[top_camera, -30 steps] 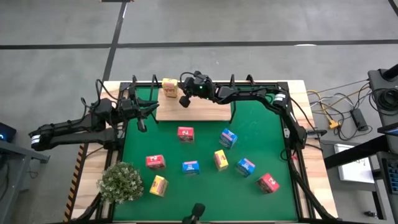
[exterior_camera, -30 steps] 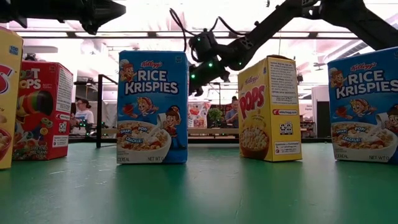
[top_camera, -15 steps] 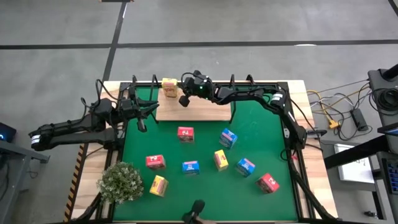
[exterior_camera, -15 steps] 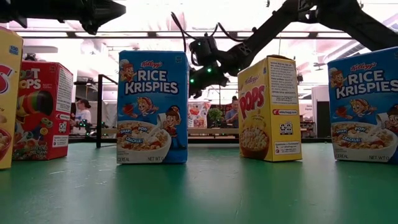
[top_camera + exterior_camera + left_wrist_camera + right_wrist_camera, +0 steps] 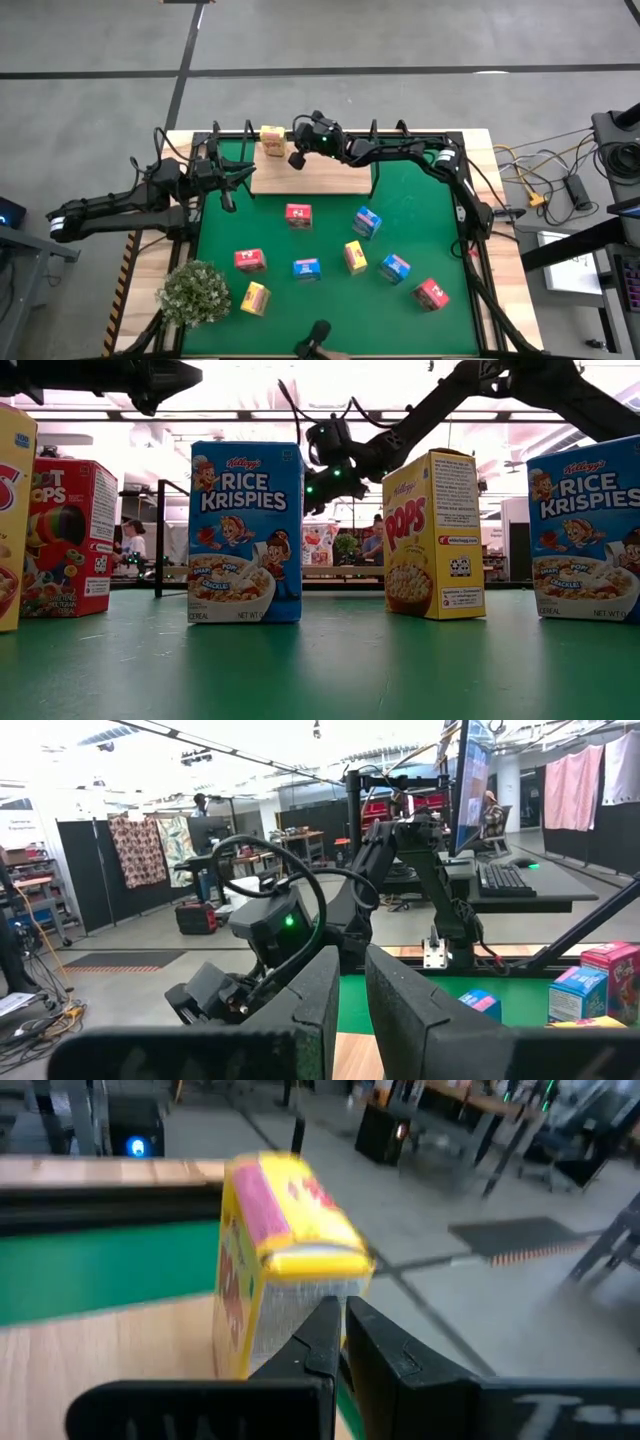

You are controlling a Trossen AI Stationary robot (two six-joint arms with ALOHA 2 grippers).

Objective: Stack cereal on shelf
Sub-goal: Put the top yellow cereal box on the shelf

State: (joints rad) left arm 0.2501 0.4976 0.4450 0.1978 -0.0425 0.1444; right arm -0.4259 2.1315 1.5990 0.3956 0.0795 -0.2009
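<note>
One yellow carton [image 5: 272, 140] stands upright on the far left corner of the wooden shelf board [image 5: 320, 178]; it is in the middle of the right wrist view [image 5: 285, 1250]. My right gripper [image 5: 297, 159] hovers shut just beside it, toward the table's right, and touches nothing that I can see. Several more cartons stand on the green mat [image 5: 420, 210]: red [image 5: 298, 214], blue [image 5: 366, 222], yellow [image 5: 355, 256] and others. My left gripper [image 5: 236, 177] waits shut at the mat's left edge, left of the board.
A bushy plant [image 5: 195, 292] stands at the near left corner. Black wire frame posts [image 5: 373, 130] rise at the board's ends. In the low view a blue carton [image 5: 245, 532] and a yellow one [image 5: 433, 535] stand in front of my right arm.
My right gripper has moved a little beside the yellow carton, which has stayed in place on the board.
</note>
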